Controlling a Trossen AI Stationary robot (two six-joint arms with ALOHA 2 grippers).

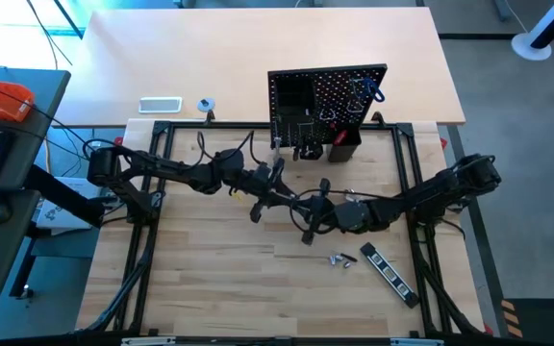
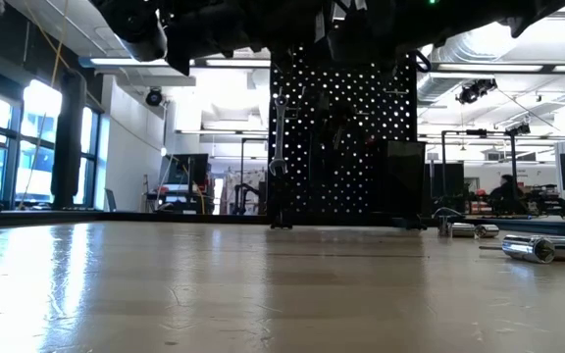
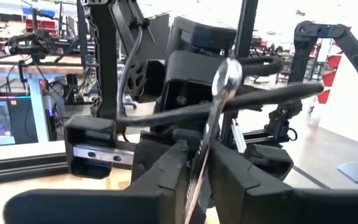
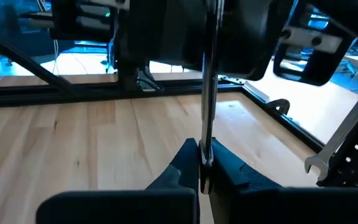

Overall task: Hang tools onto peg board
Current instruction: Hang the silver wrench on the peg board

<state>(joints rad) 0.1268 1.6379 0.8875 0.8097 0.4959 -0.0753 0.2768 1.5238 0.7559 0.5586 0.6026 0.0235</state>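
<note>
Both arms meet over the table's middle, in front of the peg board (image 1: 327, 101), and each has a silver wrench (image 3: 211, 127) between its fingers. My left gripper (image 3: 197, 160) reaches in from the left (image 1: 279, 192) and my right gripper (image 4: 204, 157) from the right (image 1: 320, 213). The wrench's ring end (image 3: 227, 78) stands beyond the left fingers. Another wrench (image 2: 278, 137) hangs by its top end on the board's front, left of a small black bin (image 1: 342, 146). A black striped bar (image 1: 390, 271) and small silver tools (image 1: 339, 259) lie flat on the table at the near right. My left gripper pinches the wrench's shaft (image 3: 199, 169) between its two fingers, which come level from the table's left. The shaft runs on past the fingertips to the ring end, clear of the table. My right gripper pinches the shaft's flat faces (image 4: 204, 163) between its two fingers, coming nearly level from the table's right. From there the wrench runs on toward the left gripper, lifted clear of the wood.
The peg board stands upright at the far edge of the black frame (image 1: 162, 135). Beyond it, on the pale table, lie a white flat rectangle (image 1: 160, 105) and a small tape roll (image 1: 206, 105). Bare wood (image 1: 210, 279) lies near and left of the grippers.
</note>
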